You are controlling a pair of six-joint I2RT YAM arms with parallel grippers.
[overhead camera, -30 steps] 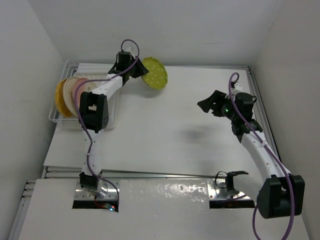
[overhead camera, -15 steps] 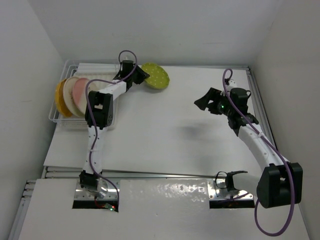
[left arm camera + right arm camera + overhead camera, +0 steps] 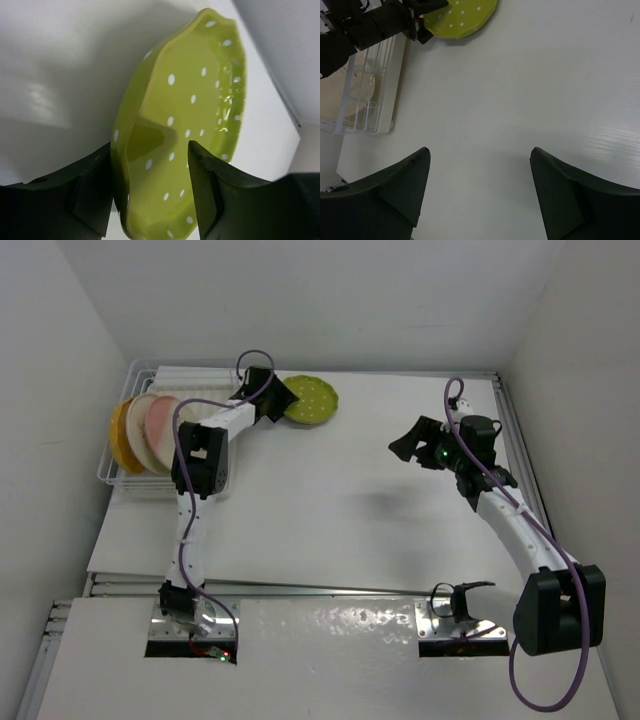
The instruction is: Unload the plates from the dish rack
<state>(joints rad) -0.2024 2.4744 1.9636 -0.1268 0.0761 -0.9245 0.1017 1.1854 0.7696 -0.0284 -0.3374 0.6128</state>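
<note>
The lime green plate with pale dots [image 3: 308, 400] lies nearly flat on the white table just right of the dish rack [image 3: 112, 480]. It also shows in the left wrist view [image 3: 190, 115] and the right wrist view [image 3: 462, 17]. My left gripper [image 3: 283, 400] is at its left rim, and the jaws stand apart around the rim [image 3: 150, 145], with the left finger against it. The orange-yellow plate [image 3: 120, 435], the cream plate [image 3: 140, 425] and the pink plate [image 3: 163, 425] stand on edge in the rack. My right gripper [image 3: 400, 447] hovers open and empty over bare table [image 3: 479, 150].
The rack [image 3: 370, 100] sits at the table's far left against the side wall. Walls close in the table at the back and on both sides. The left arm's links reach over the rack's right edge.
My left gripper has lowered the green plate from a steep tilt to nearly flat on the table. The right arm shifted slightly left and then held still.
</note>
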